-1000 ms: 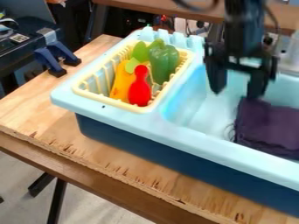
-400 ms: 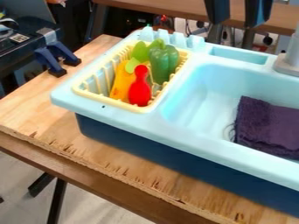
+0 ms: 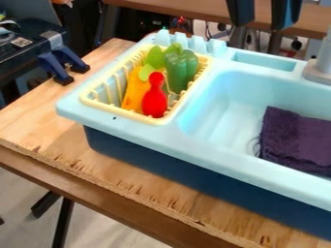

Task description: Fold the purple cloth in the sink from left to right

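pincer (image 3: 263,26) at top edge, tips down, near toy sink (image 3: 169,138) back rim, fingers wide apart, nothing gripped, purple cloth (image 3: 294,140) in basin (image 3: 223,116), yellow rack (image 3: 120,114) beside

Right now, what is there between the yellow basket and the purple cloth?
Between the basket and the cloth come the sink's rim, then a bare stretch of the basin. The camera view shows this.

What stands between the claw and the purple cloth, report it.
Nothing visible blocks the way. The claw hangs at the top of the view, and the cloth lies uncovered in the sink. The grey post stands just right of the direct line, so it seems worth watching.
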Available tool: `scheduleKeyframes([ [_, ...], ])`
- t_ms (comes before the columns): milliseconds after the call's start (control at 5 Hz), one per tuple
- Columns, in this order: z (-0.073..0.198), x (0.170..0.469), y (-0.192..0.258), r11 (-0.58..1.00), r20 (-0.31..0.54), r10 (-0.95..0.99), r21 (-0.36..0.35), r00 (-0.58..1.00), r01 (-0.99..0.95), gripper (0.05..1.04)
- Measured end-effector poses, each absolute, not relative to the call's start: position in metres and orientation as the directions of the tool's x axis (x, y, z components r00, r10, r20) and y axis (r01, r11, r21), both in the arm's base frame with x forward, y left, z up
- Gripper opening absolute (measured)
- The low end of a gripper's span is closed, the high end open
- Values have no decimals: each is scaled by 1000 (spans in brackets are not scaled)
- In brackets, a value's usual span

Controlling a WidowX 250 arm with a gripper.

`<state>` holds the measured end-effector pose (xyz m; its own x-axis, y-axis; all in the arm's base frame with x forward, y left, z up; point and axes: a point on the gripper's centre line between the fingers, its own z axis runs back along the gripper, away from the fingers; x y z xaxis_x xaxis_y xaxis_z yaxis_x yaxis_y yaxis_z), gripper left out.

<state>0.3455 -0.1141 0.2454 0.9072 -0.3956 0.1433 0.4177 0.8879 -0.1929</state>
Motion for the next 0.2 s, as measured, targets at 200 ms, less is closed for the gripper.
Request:
scheduleKeyframes([
  [200,245,346,-114,888,145,-395,-193,907,418,989],
])
